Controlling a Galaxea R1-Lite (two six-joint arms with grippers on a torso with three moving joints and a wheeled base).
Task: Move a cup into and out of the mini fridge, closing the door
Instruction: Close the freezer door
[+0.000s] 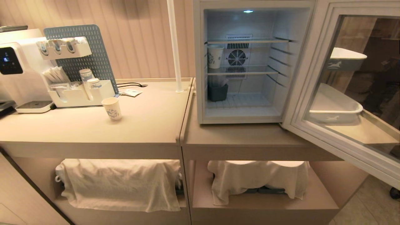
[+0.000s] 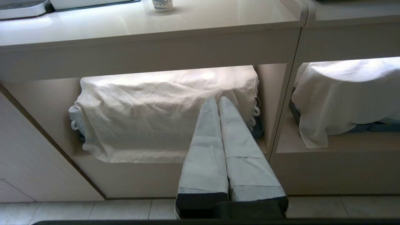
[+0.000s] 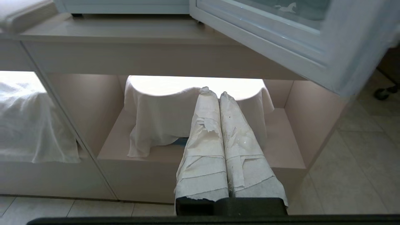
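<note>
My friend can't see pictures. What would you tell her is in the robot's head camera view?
A white mini fridge stands on a beige counter with its glass door swung wide open; one paper cup sits on a wire shelf inside. Another paper cup stands on the counter to the left, near a white organizer and drinks machine.

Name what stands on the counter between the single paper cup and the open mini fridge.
Only a white pole near the fridge; otherwise just a small flat packet and a black cable lie on the counter beyond the cup, in the head view.
</note>
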